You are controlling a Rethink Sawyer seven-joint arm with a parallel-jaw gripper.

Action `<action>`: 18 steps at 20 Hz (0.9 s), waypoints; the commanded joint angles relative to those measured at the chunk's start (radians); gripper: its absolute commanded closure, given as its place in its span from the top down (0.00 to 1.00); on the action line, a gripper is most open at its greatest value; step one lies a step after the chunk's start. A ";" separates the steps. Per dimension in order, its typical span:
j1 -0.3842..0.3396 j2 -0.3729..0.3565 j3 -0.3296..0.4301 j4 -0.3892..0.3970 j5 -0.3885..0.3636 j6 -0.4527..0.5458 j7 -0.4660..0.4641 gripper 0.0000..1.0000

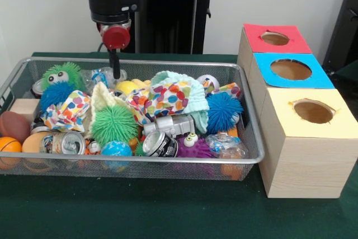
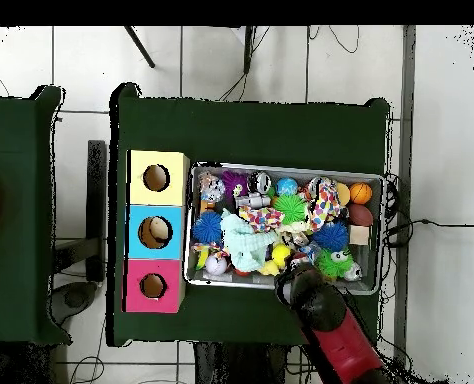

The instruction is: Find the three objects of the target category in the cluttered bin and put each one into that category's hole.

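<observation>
A wire mesh bin (image 1: 140, 160) (image 2: 286, 167) is packed with clutter. In it are green spiky balls (image 1: 114, 124), blue spiky balls (image 1: 224, 110), a purple spiky toy with eyes (image 1: 193, 146), crushed cans (image 1: 159, 144), a mint cloth (image 1: 184, 90) and a dotted cloth (image 1: 159, 99). My gripper (image 1: 115, 71) (image 2: 289, 283) reaches down at the bin's back edge, a little left of centre, in the front view. It sits beside a clear bagged item (image 1: 100, 76) and above a yellow toy (image 1: 127, 87). Nothing visible is held.
Three wooden boxes stand beside the bin, each with a round hole: red top (image 1: 274, 38) (image 2: 153, 286), blue top (image 1: 291, 69) (image 2: 155, 232), yellow top (image 1: 313, 111) (image 2: 157, 178). A brown football (image 1: 14, 126), an orange ball (image 1: 8, 145) and a wooden block (image 1: 25, 107) fill the bin's left end.
</observation>
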 commanded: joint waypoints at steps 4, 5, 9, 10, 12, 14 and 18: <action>-0.015 0.024 0.078 -0.009 -0.002 0.008 0.228 1.00; -0.019 0.026 0.080 -0.010 -0.004 0.006 0.226 1.00; -0.026 0.022 0.075 -0.016 -0.004 0.023 0.210 1.00; -0.024 0.017 0.069 -0.018 -0.002 0.032 0.204 1.00; -0.016 0.003 0.050 -0.027 0.005 0.066 0.185 1.00; -0.020 0.000 0.039 -0.042 0.006 0.093 0.164 1.00; -0.040 0.021 0.040 -0.070 -0.003 0.103 0.140 1.00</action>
